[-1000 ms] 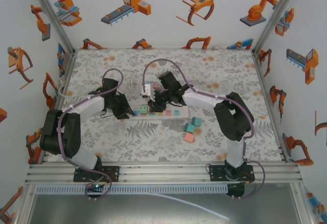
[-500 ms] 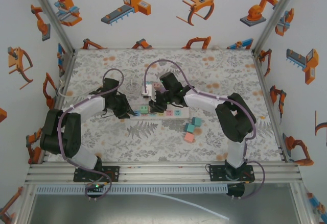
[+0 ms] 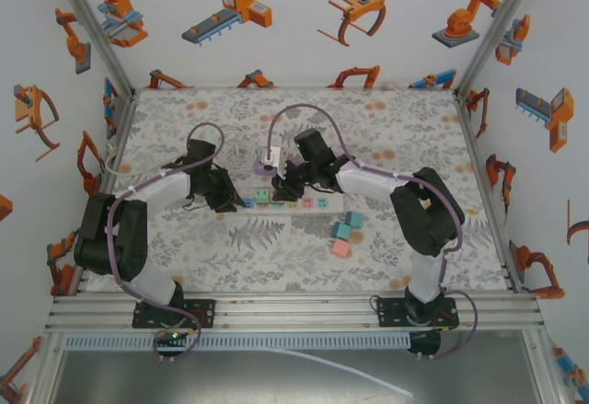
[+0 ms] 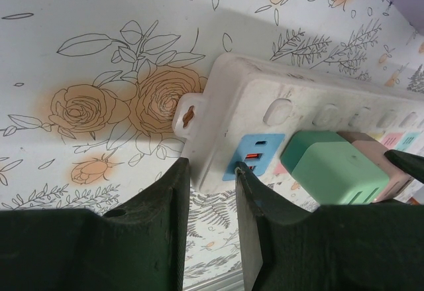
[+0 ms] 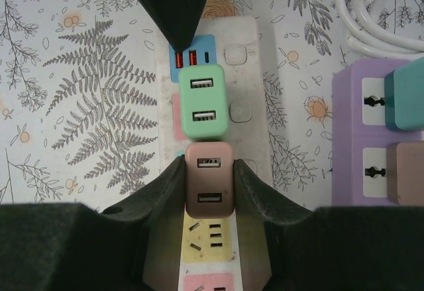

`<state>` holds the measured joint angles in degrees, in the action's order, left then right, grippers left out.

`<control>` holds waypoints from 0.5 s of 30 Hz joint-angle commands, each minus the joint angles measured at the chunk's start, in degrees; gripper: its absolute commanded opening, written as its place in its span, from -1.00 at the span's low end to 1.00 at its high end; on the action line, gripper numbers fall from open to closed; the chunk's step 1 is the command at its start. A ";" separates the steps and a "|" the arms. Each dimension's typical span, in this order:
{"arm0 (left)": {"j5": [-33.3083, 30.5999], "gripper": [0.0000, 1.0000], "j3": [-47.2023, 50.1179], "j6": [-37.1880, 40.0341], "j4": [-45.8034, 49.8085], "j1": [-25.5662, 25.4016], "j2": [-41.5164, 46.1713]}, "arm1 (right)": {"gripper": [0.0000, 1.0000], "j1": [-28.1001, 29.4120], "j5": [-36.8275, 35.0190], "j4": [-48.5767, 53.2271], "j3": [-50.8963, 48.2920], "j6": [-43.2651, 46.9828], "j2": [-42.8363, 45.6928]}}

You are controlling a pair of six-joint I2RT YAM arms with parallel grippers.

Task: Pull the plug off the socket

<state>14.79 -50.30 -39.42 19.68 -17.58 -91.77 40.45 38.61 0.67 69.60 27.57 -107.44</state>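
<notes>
Probably lab: aluminium-framed enclosure (image 3: 92, 27), robot-print walls (image 3: 294, 50)

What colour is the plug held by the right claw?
Dusty pink plug, clearest in the right wrist view.

no legible text, brands or numbers, power strip (image 5: 258, 79) unlabelled

Right wrist view: the power strip (image 5: 255, 59) runs off the bottom edge, its sides covered by the right gripper (image 5: 209, 168); a purple socket block (image 5: 361, 138) is cropped at the right edge. Left wrist view: the pink plug (image 4: 387, 168) is mostly behind the green plug (image 4: 334, 165).
</notes>
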 commanded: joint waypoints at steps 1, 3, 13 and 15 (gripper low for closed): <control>-8.61 -0.36 2.93 0.46 2.73 -0.87 -5.40 | -1.00 -0.51 4.98 -5.14 -0.09 -1.98 4.42; -8.82 -0.37 2.68 0.55 3.06 -0.85 -5.31 | -1.00 -0.97 5.09 -5.35 -0.25 -1.83 4.38; -9.00 -0.36 2.58 0.56 3.15 -0.85 -5.53 | -1.00 -1.47 5.96 -3.66 -0.43 0.02 4.51; -8.99 -0.36 2.57 0.74 3.17 -0.87 -5.42 | -1.00 -1.57 5.87 -3.85 -0.93 0.17 5.15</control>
<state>14.94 -50.92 -39.42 19.44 -17.98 -92.23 39.05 40.99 -0.73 68.51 27.09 -106.52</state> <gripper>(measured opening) 0.334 0.335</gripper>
